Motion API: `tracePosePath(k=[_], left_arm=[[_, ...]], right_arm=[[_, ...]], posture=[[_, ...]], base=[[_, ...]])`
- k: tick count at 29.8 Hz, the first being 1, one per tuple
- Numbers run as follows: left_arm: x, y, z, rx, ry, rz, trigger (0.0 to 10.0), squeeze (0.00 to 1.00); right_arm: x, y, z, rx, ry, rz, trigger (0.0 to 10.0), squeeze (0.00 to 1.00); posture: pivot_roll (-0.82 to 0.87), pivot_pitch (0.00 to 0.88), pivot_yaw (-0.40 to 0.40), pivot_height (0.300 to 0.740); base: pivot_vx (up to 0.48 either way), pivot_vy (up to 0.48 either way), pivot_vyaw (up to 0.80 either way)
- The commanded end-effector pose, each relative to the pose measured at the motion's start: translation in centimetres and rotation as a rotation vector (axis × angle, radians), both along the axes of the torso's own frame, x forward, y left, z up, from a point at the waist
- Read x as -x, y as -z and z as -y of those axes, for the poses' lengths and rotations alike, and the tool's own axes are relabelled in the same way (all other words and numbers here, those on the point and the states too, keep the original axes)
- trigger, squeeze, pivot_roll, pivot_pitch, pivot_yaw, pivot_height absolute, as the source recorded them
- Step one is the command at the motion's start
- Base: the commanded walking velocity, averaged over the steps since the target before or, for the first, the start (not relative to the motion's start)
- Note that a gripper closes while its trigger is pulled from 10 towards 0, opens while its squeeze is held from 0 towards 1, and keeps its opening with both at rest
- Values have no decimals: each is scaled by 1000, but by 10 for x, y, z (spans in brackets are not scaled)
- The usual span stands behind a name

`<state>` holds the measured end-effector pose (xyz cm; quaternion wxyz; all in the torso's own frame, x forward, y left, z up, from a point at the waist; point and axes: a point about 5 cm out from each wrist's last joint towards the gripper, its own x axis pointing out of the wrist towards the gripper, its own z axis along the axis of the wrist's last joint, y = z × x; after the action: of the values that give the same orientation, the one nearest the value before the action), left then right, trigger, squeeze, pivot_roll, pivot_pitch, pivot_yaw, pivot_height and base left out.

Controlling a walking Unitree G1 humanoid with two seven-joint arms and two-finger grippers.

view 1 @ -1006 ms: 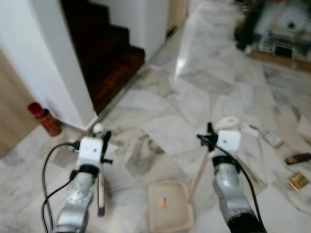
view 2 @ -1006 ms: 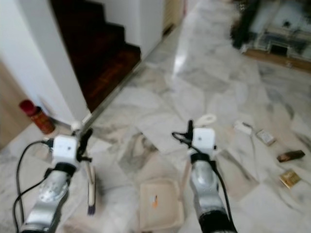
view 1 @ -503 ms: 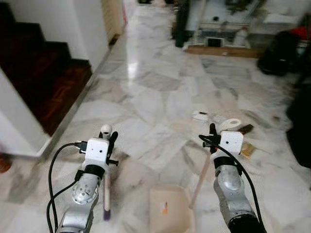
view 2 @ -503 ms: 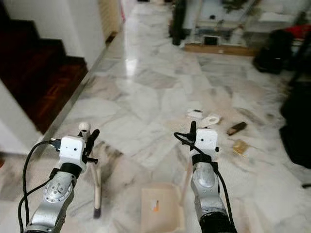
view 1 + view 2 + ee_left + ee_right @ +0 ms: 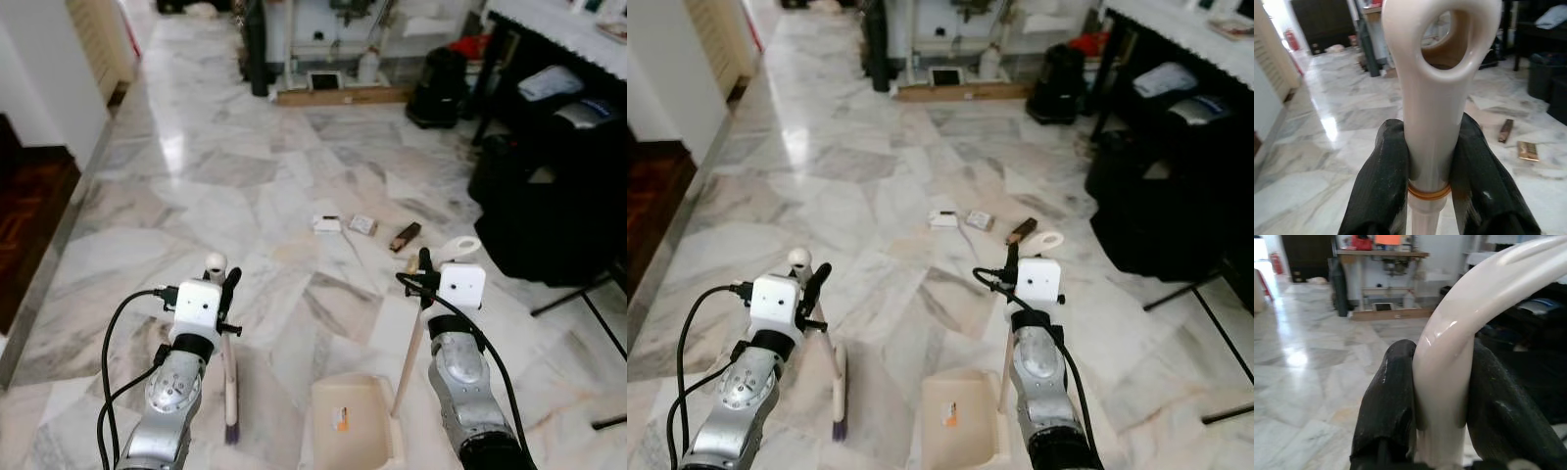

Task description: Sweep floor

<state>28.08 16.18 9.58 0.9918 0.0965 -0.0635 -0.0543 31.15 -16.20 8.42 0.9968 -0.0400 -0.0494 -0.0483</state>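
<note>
A cream broom [image 5: 228, 377] is gripped upright by the left pincer [image 5: 1430, 161], and a dustpan [image 5: 355, 431] by its handle in the right pincer [image 5: 1442, 396]. Litter [image 5: 361, 225] lies well ahead on the marble floor [image 5: 196, 206]; an approach seems required before sweeping.

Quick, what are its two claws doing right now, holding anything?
Left gripper: shut on the broom handle.
Right gripper: shut on the dustpan handle, dustpan resting on the floor.
</note>
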Motion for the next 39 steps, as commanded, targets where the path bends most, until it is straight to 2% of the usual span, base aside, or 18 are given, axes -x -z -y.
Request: tracePosePath(k=[1,5,12,39], left_arm=[[-1,-6,-2,-28,-6,35,10000,0],[-1,-5,0,-45,-6,35,10000,0],[0,-4,-2,-27,-27,30,10000,0],[1,-3,-2,-20,-11,11,10000,0]], right_arm=[[-5,-12,-1,-6,-2,48,10000,0],[-5,-12,0,-5,-3,46,10000,0],[-6,-13,-3,0,-15,51,10000,0],[-7,-17,4,8,0,80,10000,0]], posture=[[102,34,-8,740],[109,38,-15,740],[110,43,-23,740],[105,60,-26,740]], base=[[0,0,-800],[0,-150,-800],[0,-89,-800],[0,0,0]])
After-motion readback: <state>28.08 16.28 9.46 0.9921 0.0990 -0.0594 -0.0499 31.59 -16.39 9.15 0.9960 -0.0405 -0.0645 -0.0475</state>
